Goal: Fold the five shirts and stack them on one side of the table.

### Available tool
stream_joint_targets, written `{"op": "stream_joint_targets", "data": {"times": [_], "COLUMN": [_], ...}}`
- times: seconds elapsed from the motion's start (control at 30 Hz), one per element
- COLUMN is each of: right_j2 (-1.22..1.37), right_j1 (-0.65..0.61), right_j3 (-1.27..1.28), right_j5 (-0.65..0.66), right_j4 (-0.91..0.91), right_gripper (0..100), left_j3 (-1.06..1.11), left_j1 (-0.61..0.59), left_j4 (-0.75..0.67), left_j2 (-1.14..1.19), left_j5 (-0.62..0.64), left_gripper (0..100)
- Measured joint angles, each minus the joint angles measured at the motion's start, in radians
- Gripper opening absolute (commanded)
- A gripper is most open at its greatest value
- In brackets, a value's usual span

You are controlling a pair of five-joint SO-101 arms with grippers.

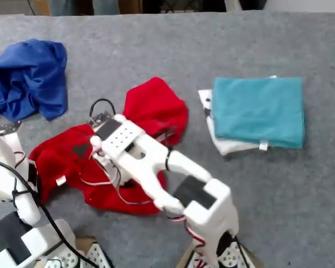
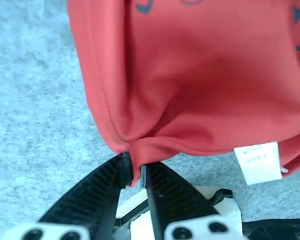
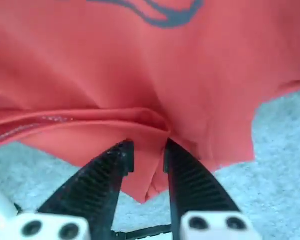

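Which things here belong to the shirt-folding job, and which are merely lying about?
Job: red shirt, crumpled blue shirt, folded teal shirt, folded white shirt beneath it, left gripper, right gripper.
Not the job: grey table cover, black cable loop.

**A:** How much of the red shirt [image 1: 156, 106] shows from above?

**B:** Its middle lies under the right arm [image 1: 156, 162], so I can't tell how the upper red part joins the lower. In both wrist views the shirt runs off the frame, and its dark print [image 3: 165, 21] is cut off.

**A:** And the pile?

**B:** The teal shirt [image 1: 257, 111] covers the white shirt [image 1: 226, 146] except for a strip along two sides.

**A:** The label [image 2: 257, 162]?

**B:** Its print is too small to read. The left arm [image 1: 5, 184] and the blue shirt [image 1: 28, 78] are both clipped by the frame's edge.
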Motion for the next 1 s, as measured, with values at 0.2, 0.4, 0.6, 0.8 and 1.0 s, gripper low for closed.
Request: {"op": "stream_joint_targets", "data": {"times": [0.2, 0.4, 0.6, 0.8, 1.0], "right_j2": [0.043, 0.075, 0.104, 0.129, 0.153], "right_j1": [0.005, 0.080, 0.089, 0.089, 0.097], "right_j3": [-0.026, -0.026, -0.032, -0.034, -0.046], "right_j5": [0.000, 0.000, 0.000, 0.000, 0.005], "right_j4": [-0.002, -0.031, -0.063, -0.083, -0.092], "right_gripper": [11.5, 11.4, 11.4, 11.3, 1.6], "left_j3": [0.000, 0.000, 0.000, 0.000, 0.000], "left_j1": [0.000, 0.000, 0.000, 0.000, 0.000], "left_j4": [0.000, 0.000, 0.000, 0.000, 0.000], "left_j2": [0.000, 0.000, 0.000, 0.000, 0.000], "left_j5": [0.000, 0.000, 0.000, 0.000, 0.000], "left_gripper": [3, 3, 3, 3, 3]}}
